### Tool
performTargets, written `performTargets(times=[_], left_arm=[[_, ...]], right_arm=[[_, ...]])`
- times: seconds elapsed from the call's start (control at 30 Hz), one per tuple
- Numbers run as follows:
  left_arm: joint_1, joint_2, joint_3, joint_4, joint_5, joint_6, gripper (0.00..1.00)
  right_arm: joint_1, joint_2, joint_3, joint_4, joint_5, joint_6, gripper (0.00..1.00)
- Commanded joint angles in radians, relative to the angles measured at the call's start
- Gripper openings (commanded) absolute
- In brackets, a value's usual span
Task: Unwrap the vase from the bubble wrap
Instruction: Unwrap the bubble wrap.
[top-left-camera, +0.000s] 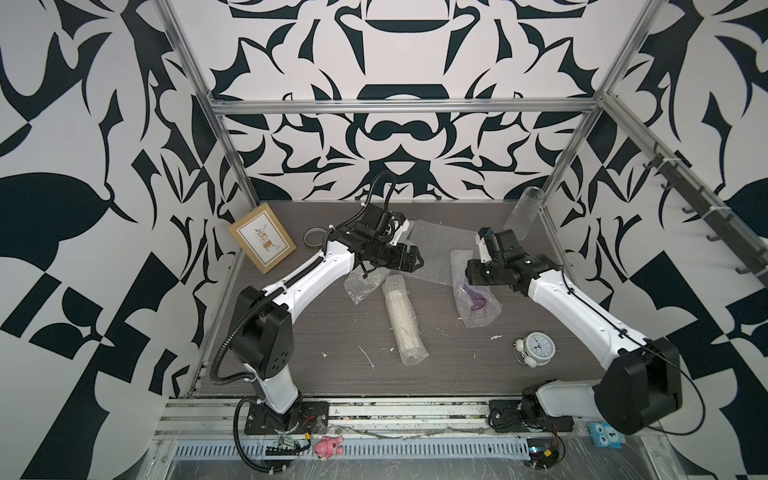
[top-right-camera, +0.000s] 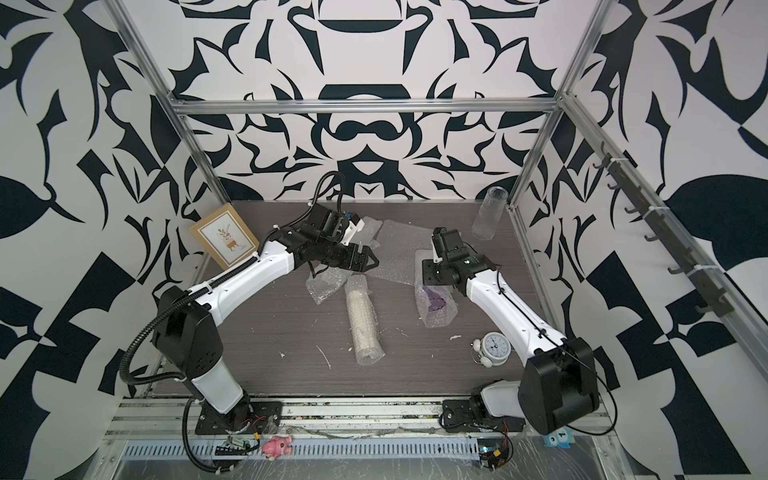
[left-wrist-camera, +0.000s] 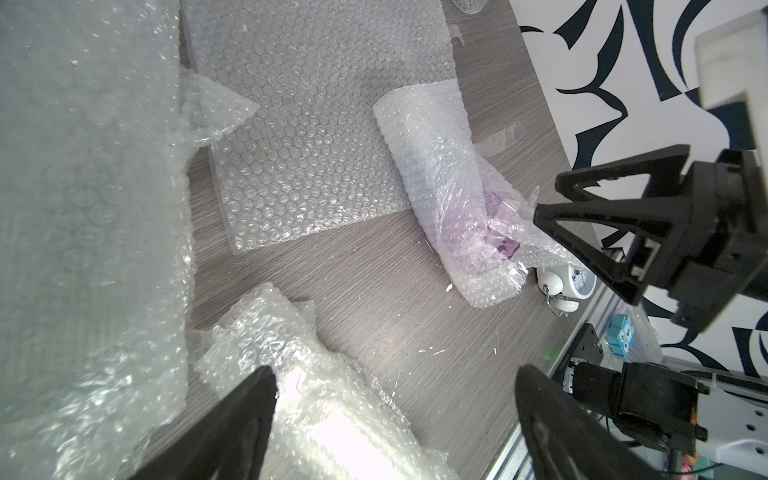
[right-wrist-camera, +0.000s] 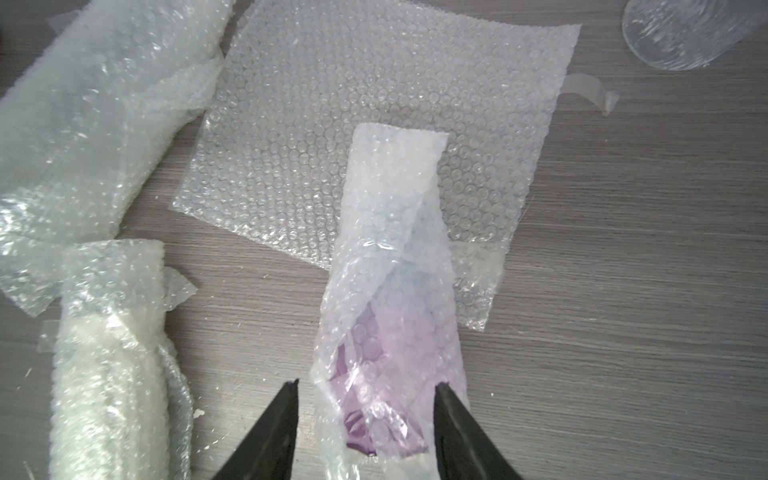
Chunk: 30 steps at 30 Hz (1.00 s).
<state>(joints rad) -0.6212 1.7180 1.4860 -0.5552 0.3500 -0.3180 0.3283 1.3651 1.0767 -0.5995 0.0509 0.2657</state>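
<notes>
black-and-white patterned walls (top-left-camera: 395, 137) box in a grey wood-grain desk (top-left-camera: 457, 365). in both top views the purple vase (top-left-camera: 478, 299) lies on its side at about 3 o'clock from the desk's middle, inside its bubble wrap (right-wrist-camera: 395, 199). the wrap gapes at one end, where purple shows through. the right hand (right-wrist-camera: 368, 386) stands spread astride that end, one finger touching the wrap and the other just clear, pinching nothing. the left hand (left-wrist-camera: 395, 370) hangs wide apart and empty at 12 o'clock, above a wrapped white bundle (top-left-camera: 403, 320). a flat loose sheet (top-left-camera: 432, 257) at 1 o'clock and a bare glass vase (top-left-camera: 524, 212) at 2 o'clock suggest one unwrapping is done. i judge the purple one barely begun and the white bundle untouched.
</notes>
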Motion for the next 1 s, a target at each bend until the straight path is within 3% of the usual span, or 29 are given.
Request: performTargets(times=[0.0,0.13,0.27,0.37,0.73,0.97], left_arm=[[-0.002,0.012,0.013,-0.004,0.029,-0.007,0.93],[-0.012,0.024,0.011,0.015,0.033,-0.022,0.93],[-0.021,0.040,0.020,0.024,0.033,-0.034,0.93],[-0.030,0.049,0.027,0.029,0.034,-0.045,0.93],[-0.058,0.066,0.024,0.045,0.032,-0.065,0.93],[-0.064,0.071,0.026,0.047,0.030,-0.068,0.93]], right_arm=[[0.000,0.035,0.050,-0.022,0.040,-0.029,0.52],[0.000,0.066,0.049,-0.003,0.011,-0.029,0.37],[-0.009,0.050,0.036,0.026,0.019,-0.011,0.08],[-0.031,0.016,0.017,0.042,0.045,0.010,0.01],[-0.188,-0.071,-0.122,0.130,-0.017,0.120,0.00],[-0.206,-0.067,-0.159,0.175,-0.096,0.166,0.00]])
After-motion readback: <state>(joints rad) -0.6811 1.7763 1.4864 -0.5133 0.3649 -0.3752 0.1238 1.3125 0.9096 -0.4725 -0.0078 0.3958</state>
